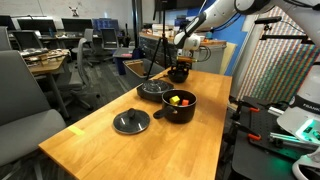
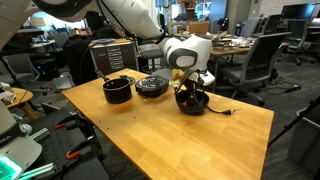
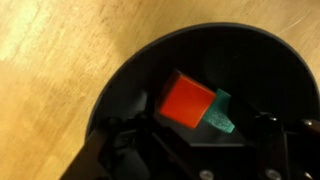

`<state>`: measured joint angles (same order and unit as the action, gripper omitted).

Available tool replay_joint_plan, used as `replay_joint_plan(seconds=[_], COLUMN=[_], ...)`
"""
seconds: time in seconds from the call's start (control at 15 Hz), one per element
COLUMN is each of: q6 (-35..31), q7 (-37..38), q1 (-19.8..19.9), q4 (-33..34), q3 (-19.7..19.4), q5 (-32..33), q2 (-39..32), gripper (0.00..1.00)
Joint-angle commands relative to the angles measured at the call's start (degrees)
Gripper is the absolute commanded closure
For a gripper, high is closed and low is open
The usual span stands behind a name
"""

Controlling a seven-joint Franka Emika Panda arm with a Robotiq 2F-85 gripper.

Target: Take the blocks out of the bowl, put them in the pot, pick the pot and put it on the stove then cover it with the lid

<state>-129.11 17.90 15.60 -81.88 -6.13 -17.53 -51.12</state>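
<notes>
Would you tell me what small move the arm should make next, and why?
Probably close the fingers on the orange-red block. The gripper is down in the bowl, the block lies between its spread fingers, apparently untouched, and the pot already holds other blocks.

Fingers (image 3: 118,150) dip into the bowl (image 3: 135,68), and its dark wall hems them in all round, so it's tight in there! Right between them sit an orange-red block (image 3: 187,102) and a teal block (image 3: 222,112), touching each other. Beyond the rim, the stove (image 1: 152,89) crowds in just beside the bowl, with the pot (image 1: 179,108) past it. On the far side of the fingers from those two there's bare counter (image 2: 235,135), crossed only by a thin cable (image 2: 222,110).
</notes>
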Motion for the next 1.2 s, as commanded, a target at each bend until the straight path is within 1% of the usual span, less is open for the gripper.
replay_joint_plan(seconds=[0.0,0.13,0.2,0.53,0.67,1.13], q6=[1.47,0.78,0.32,-0.44,-0.5,-1.62], q7=[-0.4,-0.97,-1.02,-1.45,-2.06,-4.23], q1=[-1.2,-2.5,-3.27,-5.07,-5.13,-4.44], q4=[0.75,-0.46,-0.85,-1.42,-1.88,-2.8], q3=[1.16,1.56,1.54,1.54,1.43,1.65], q5=[-0.36,0.19,0.54,0.91,0.97,0.48], q2=[0.02,0.71,0.83,2.31,3.57,7.23], gripper=[0.56,0.69,0.73,0.76,0.79,0.79])
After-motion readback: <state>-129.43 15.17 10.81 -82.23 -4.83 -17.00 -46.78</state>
